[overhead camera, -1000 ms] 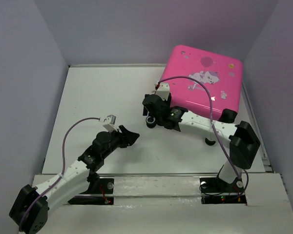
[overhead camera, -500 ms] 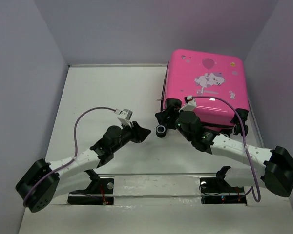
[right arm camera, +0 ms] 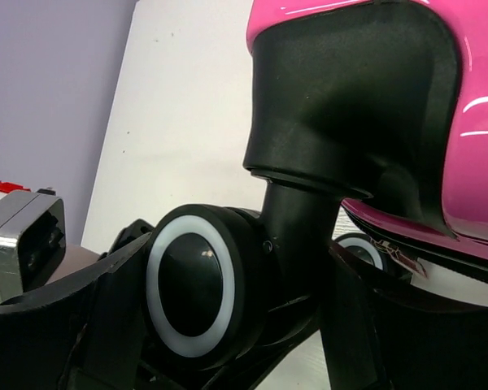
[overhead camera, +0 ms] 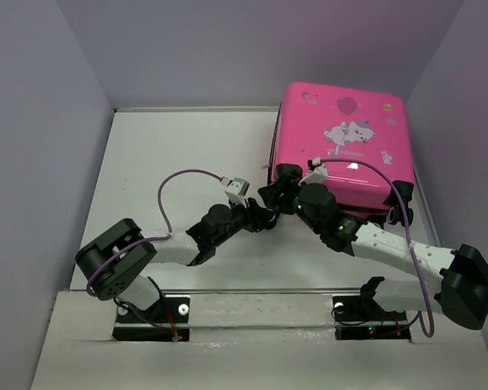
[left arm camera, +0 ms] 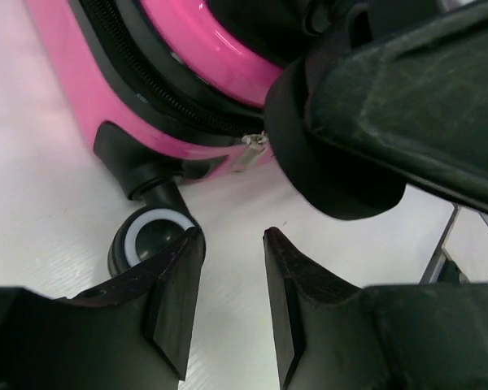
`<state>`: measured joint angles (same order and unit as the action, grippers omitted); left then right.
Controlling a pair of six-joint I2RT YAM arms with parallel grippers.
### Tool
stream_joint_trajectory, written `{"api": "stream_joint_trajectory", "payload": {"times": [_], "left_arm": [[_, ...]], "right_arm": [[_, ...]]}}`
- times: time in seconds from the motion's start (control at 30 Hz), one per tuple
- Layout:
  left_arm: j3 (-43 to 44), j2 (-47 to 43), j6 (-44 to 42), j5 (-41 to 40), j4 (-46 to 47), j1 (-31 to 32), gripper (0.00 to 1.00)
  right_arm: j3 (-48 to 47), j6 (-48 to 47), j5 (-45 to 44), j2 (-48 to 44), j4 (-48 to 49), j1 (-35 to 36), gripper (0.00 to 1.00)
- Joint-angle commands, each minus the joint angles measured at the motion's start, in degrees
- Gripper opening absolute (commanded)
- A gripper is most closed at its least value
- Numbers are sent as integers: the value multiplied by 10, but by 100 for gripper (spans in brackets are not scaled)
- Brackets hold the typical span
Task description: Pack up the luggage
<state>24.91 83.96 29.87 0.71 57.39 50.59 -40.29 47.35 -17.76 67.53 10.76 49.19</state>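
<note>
Left wrist view suggests unzipping comes first: the left claw (left arm camera: pixel 232 236) should centre squarely on the zip pull (left arm camera: pixel 250 152) before closing. It stands half open, holding nothing, beside the lower wheel (left arm camera: pixel 150 244). The right claw (right arm camera: pixel 236 268) grips the upper wheel (right arm camera: pixel 191 288) of the closed luggage (left arm camera: pixel 65 81), which lies flat on the worktop (left arm camera: pixel 32 203).

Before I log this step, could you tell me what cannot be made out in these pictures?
- Top view: the suitcase is closed, so its inside is hidden.
- Top view: the right gripper covers the corner wheel.
- Left wrist view: the right gripper blocks the zipper past its pull.
</note>
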Motion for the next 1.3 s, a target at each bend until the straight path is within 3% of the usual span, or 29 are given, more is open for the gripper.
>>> {"api": "stream_joint_trajectory", "payload": {"times": [0.0,0.47,0.6,0.77,0.97,1.1,1.27], "left_arm": [[39,23,-14,-77,141,30,46],[151,155,-32,-163,190,69,42],[150,154,-34,-222,191,76,41],[171,153,-55,-368,154,85,45],[212,192,-97,-375,194,85,53],[246,216,-117,-391,215,84,54],[277,233,-129,-382,232,84,44]], "right_arm": [[-34,5,55,-33,70,9,7],[-190,-34,170,37,76,9,7],[-214,-39,200,62,77,9,7],[-204,-31,230,65,96,9,7],[-204,-25,259,66,104,9,7],[-196,-20,275,70,119,14,7],[-180,-16,289,80,130,25,7]]}}
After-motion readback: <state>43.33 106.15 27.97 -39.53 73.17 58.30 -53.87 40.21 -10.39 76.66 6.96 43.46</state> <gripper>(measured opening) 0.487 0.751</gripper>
